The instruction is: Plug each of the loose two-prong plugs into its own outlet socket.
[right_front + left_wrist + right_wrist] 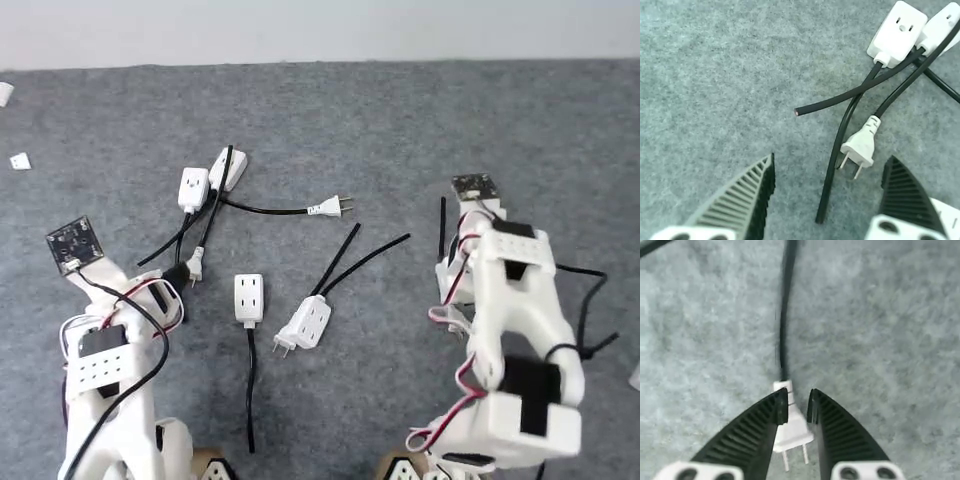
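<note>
Step in hand, as judged: pick-up stage on both sides, no insertion begun.

Left: left arm (105,370) is at the near left of the table (400,120), wrist pitched down. Left claw (832,156) is spread wide and empty, just above the felt. Near plug (858,149) lies flat between the fingers, close to one of them and not touching it, prongs pointing back toward the claw. A black cord (837,165) runs across the gap beside it. Next move calls for centring on the plug body and closing on it without catching that cord.

Centre, in the high view: two white sockets, first socket (193,188) and second socket (228,168), lie side by side beyond the near plug. Far plug (330,208) lies loose to their right. Middle socket (248,297) is face up, cord trailing toward the near edge. Tilted socket (312,320) is just beside it, with prongs showing at its lower end; whether a plug is seated there, I cannot tell.

Right: right arm (515,300) is folded over its own claw, well apart from every socket. Right claw (797,391) is clamped on the held plug (790,432), prongs pointing back toward the wrist, cord leading away. Next calls for turning the prongs outward and carrying the plug left to a free socket face.
</note>
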`<state>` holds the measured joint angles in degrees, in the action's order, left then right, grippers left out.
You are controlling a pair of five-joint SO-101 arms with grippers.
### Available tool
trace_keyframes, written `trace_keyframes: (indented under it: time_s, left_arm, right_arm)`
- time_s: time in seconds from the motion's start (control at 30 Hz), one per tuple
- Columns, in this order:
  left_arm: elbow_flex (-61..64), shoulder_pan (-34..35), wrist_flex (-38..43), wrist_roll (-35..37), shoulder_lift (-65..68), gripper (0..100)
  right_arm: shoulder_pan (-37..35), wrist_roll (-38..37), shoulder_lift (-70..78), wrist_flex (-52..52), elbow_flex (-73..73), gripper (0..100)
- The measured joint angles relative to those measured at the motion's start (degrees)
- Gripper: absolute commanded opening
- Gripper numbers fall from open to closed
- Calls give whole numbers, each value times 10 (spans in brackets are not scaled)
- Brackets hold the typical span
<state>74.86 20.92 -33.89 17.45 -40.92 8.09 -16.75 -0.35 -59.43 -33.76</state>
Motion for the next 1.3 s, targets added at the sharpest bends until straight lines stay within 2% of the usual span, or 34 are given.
trace_keyframes:
  time_s: [0.2, 0.73, 1.13, 1.3]
  left_arm:
    - [0, 0, 0, 0, 0, 320]
    - [0, 0, 0, 0, 0, 320]
    - [0, 0, 0, 0, 0, 320]
    - [0, 0, 0, 0, 0, 320]
  right_arm:
    - [-24, 0, -69, 12, -65, 89]
    - [-8, 16, -70, 39, -69, 89]
    - [-9, 10, 33, 18, -8, 87]
    - [-7, 9, 36, 18, -7, 35]
